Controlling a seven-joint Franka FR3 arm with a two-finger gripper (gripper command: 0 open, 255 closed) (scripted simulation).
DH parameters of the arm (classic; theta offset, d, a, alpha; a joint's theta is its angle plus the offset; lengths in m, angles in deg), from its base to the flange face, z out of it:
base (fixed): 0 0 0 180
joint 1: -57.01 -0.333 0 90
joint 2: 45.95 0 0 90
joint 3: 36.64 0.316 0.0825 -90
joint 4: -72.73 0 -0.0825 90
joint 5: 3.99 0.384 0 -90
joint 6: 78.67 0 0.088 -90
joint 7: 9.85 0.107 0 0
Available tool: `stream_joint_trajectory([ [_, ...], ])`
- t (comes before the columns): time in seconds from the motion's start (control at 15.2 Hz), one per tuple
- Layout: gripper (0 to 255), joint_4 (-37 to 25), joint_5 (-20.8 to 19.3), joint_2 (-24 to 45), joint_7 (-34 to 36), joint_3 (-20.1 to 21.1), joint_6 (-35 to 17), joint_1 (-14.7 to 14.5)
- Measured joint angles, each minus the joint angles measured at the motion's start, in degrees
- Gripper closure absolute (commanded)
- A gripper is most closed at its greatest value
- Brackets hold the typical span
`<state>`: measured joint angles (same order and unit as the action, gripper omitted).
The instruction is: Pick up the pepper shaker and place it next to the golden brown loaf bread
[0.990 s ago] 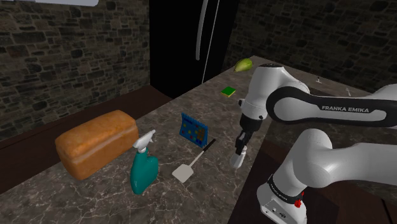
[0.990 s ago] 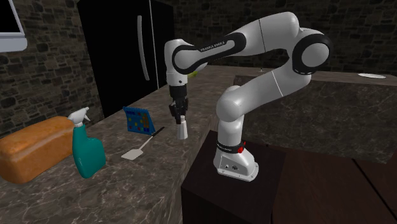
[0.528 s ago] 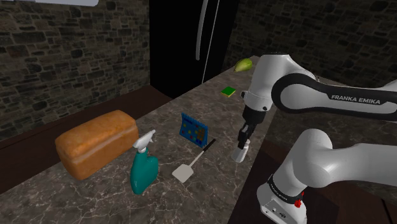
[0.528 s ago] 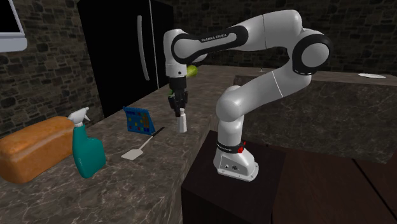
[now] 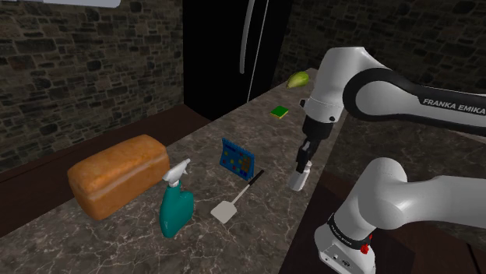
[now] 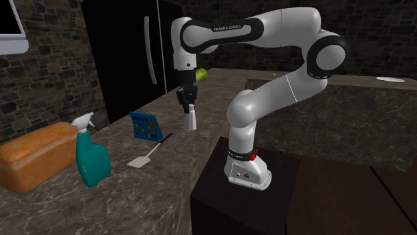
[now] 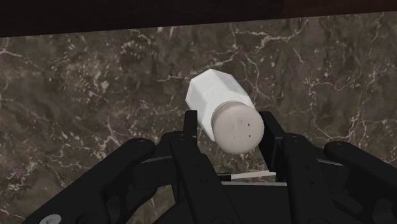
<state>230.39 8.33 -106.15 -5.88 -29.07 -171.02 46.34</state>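
My black gripper (image 5: 303,162) is shut on a white pepper shaker (image 5: 298,180), which hangs below the fingers above the dark marble counter (image 5: 257,233), near its edge by the stand. In the second exterior view the gripper (image 6: 188,109) holds the shaker (image 6: 190,121) well above the countertop. From the wrist, the shaker (image 7: 224,111) shows its perforated cap, clasped between both fingers (image 7: 191,125). The golden brown loaf (image 5: 117,176) lies far off at the shoulder view's left, also seen as a loaf (image 6: 33,157) in the second exterior view.
Between the shaker and the loaf stand a teal spray bottle (image 5: 176,204), a spatula (image 5: 232,204) and a blue box (image 5: 237,157). A green sponge (image 5: 279,111) and a green fruit (image 5: 298,79) lie farther back. A black fridge (image 6: 137,53) rises behind the counter.
The arm has risen, lifting the shaker higher above the counter. The grip is unchanged.
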Motion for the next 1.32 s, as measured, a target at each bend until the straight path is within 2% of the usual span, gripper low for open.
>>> stream_joint_trajectory([
  [1.32,255,-17.22,-1.61,4.24,1.58,-1.68,12.89,0.59],
])
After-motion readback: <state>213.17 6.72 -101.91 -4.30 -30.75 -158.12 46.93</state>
